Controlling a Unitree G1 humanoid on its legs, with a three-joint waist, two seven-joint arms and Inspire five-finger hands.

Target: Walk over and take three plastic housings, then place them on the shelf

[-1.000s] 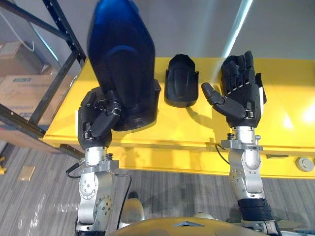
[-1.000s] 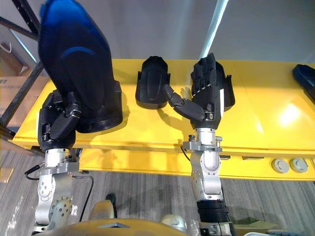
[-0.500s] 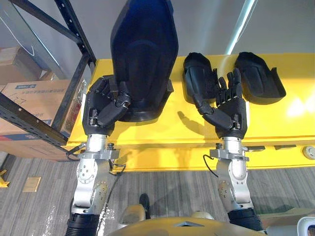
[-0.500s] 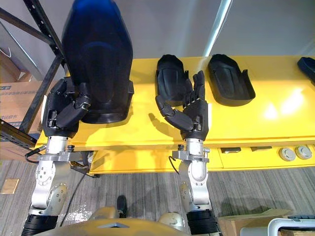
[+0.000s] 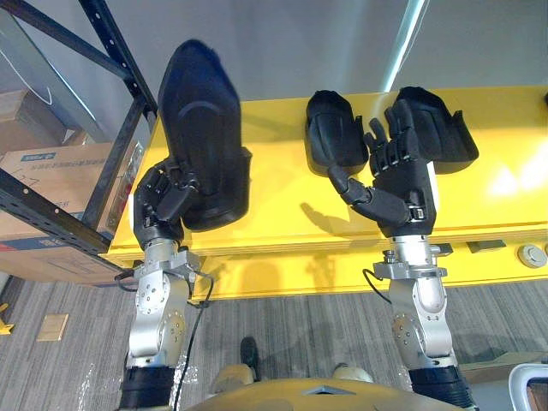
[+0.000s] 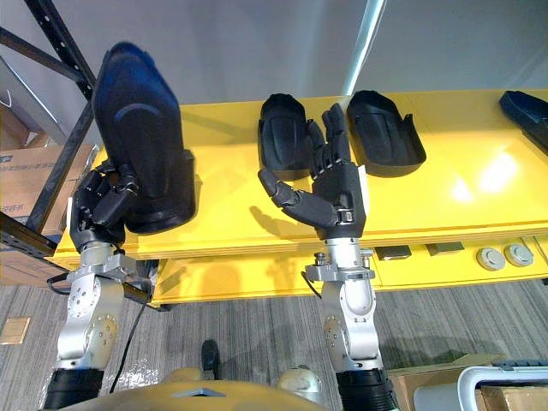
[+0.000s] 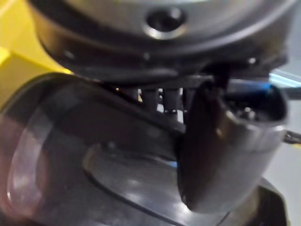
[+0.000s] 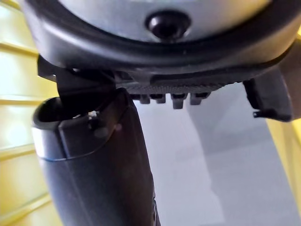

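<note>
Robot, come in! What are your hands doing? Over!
Left hand shut on big dark plastic housing, upright. Right hand open, near two smaller black housings on yellow table. Nothing blocking.

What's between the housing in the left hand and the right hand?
A smaller housing lying on the yellow table, close beside the right hand; the right eye view shows it. The left hand grips the large housing.

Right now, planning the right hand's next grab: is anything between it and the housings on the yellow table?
Nothing visible. The open right hand is raised near the left housing and right housing on the yellow table.
</note>
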